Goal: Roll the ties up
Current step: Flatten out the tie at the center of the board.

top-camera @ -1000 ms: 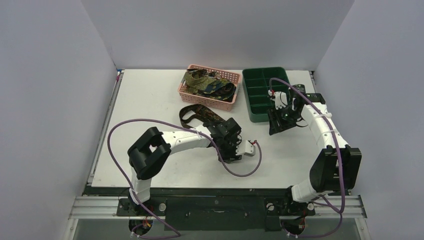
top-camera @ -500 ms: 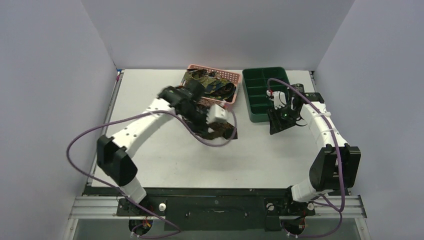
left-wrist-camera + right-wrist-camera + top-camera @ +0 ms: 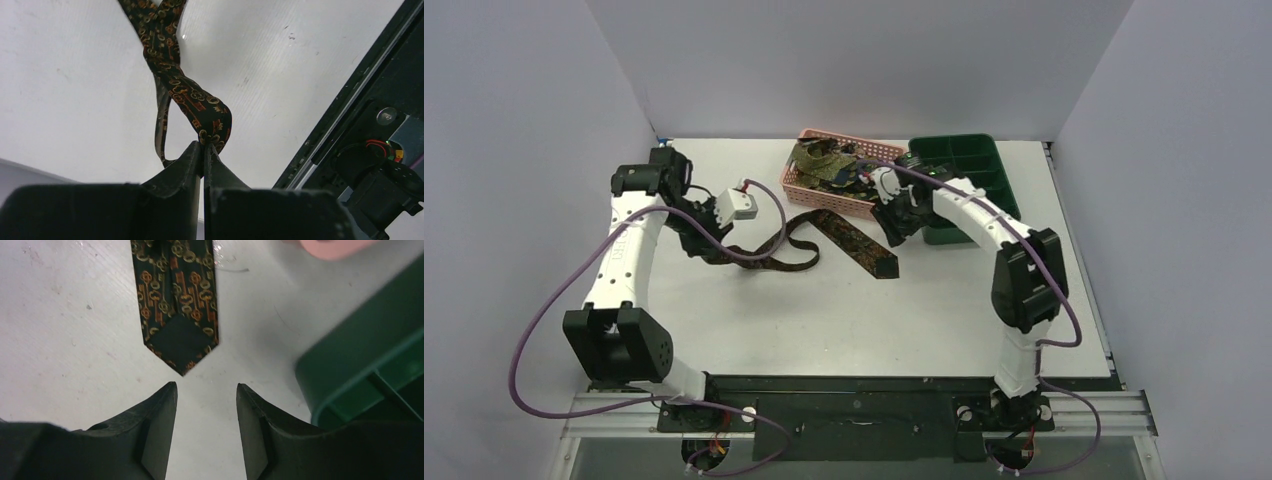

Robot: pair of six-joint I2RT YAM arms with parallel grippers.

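no readable text, labels or numbers anywhere tbh, the tie (image 3: 175,290) only carries a small gold and red key print

- Left arm (image 3: 629,250): white shell links joined by chunky black joint housings (image 3: 619,345).
- Right arm (image 3: 972,205): the same white links and black housings.
- A purple cable (image 3: 514,375) loops loosely alongside each arm.
- A small white camera block (image 3: 743,206) with a red wire is at the left wrist.
- Left end effector (image 3: 203,147): two matt black, wedge-shaped fingers tapering to thin tips.
- Right end effector (image 3: 206,387): black fingers with flat inner faces and pointed tips.
- Both bases sit on a black plate (image 3: 854,418) with silver screws (image 3: 965,412), on an aluminium rail (image 3: 624,415).
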